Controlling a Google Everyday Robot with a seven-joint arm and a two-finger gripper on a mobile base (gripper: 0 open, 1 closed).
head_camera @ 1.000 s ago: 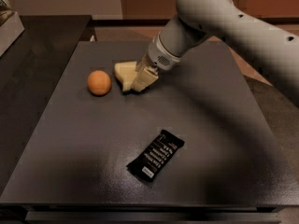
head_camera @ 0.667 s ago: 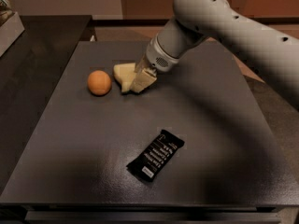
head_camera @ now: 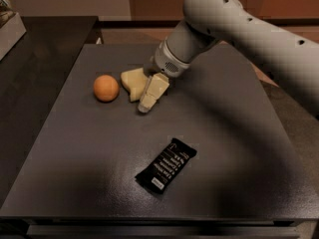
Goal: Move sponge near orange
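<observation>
Sponge sat on the dark table, just right of the orange. There was a narrow gap between them, so near but not touching as far as the view showed. Gripper was down at table level on the side of the sponge away from the orange, pressed against the sponge's right edge and partly overlapping it from the camera. Gripper state: fully open, not clamped on the sponge. Arm came in from the upper right of the orange, with the wrist angled down toward it. The orange stood apart from the gripper, with the sponge between them. A black snack bar wrapper lay flat well to the lower right of the orange, nearer the camera, apart from both sponge and gripper.
</observation>
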